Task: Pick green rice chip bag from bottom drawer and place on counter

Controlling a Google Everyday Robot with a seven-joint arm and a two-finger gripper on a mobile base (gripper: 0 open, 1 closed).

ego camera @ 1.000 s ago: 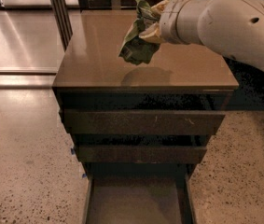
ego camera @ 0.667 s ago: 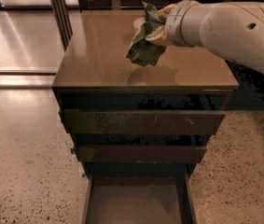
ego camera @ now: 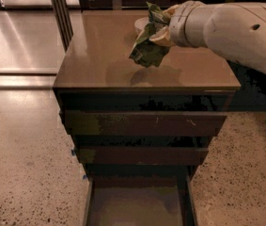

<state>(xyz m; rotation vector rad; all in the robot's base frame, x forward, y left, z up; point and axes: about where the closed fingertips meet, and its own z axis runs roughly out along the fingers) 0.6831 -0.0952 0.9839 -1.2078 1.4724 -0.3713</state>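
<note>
The green rice chip bag is crumpled and hangs from my gripper, which is opening around its upper part. It hangs just above the counter, over the right middle of the glossy tan slab, with its shadow below it. My white arm reaches in from the right. The bottom drawer stands pulled open at the foot of the cabinet, its grey-brown floor bare.
A white bowl sits on the counter behind the bag, mostly hidden by it. Two dark-fronted drawers are shut above the open one. A dark post stands at the back left. Speckled floor lies on both sides.
The gripper has carried the bag a little to the right and back over the counter. The bag hangs slightly lower, closer to the slab.
</note>
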